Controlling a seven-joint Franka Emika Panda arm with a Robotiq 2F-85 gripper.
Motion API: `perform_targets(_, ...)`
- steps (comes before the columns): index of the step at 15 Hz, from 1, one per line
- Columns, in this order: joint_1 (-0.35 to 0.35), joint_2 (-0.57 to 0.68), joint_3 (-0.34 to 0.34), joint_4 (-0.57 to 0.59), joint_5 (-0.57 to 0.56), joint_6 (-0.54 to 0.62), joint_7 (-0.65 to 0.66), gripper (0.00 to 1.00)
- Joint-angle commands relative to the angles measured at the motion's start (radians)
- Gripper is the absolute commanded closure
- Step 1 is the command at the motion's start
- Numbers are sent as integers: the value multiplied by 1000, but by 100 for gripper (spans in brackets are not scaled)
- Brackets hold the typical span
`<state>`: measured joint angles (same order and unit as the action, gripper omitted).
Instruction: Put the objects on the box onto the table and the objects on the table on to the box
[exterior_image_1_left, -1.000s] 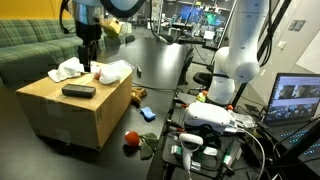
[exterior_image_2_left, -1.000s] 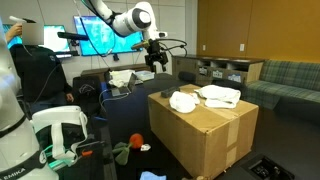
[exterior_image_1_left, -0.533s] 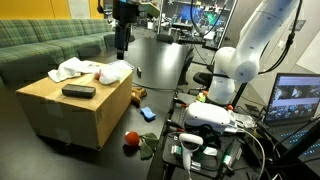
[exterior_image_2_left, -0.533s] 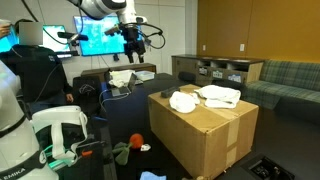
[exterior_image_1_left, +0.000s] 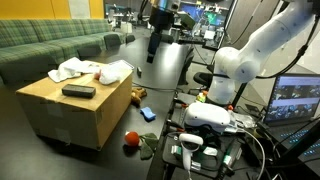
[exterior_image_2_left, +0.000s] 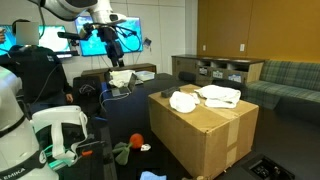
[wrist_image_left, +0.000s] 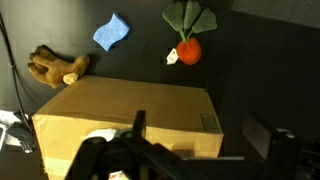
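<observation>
**A:** Bench (wrist_image_left: 265, 85), dark and flat: what stands on it?

**B:** A large brown cardboard box (exterior_image_1_left: 75, 110) with a closed top sits squarely on it.

**A:** And the arm?

**B:** The white robot arm (exterior_image_1_left: 240, 62) rises away from the box and reaches across high above the bench. Its black claw (exterior_image_1_left: 151, 52) hangs pointing down, well apart from the box. In the wrist view its fingers (wrist_image_left: 268, 145) are spread wide with nothing between them, so it is empty-handed.

**A:** What lies on the box?

**B:** A crumpled white cloth (exterior_image_1_left: 68, 68) lies on the box top. A second white cloth bundle (exterior_image_1_left: 114, 71) lies just beside it. Both are also visible in an exterior view from the other side (exterior_image_2_left: 218, 96). A flat black rectangular object (exterior_image_1_left: 78, 91) rests on the box top too, apart from the cloths.

**A:** And off the box?

**B:** Three smaller things lie on the bench along one side of the box. A brown plush toy (wrist_image_left: 55, 67) is just beside the box. A blue sponge (wrist_image_left: 112, 32) is a little farther from the box. A red round toy fruit with green leaves (wrist_image_left: 186, 48) is also clear of the box.
</observation>
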<state>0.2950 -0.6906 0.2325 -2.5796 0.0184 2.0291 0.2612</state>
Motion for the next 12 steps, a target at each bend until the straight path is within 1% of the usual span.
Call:
perform_targets(1,-45,-153,46,-139,4,77,76,0)
perform_targets(4,-64,-222,78,-214,-7,136,116,0)
perform_targets(6,-96,-182,106,-178,-20,164,136,0)
perform_targets(7,-106,-188,117,-185,-25,178,146,0)
perform_targets(12,-141,-181,132,-182,-32,229,145,0)
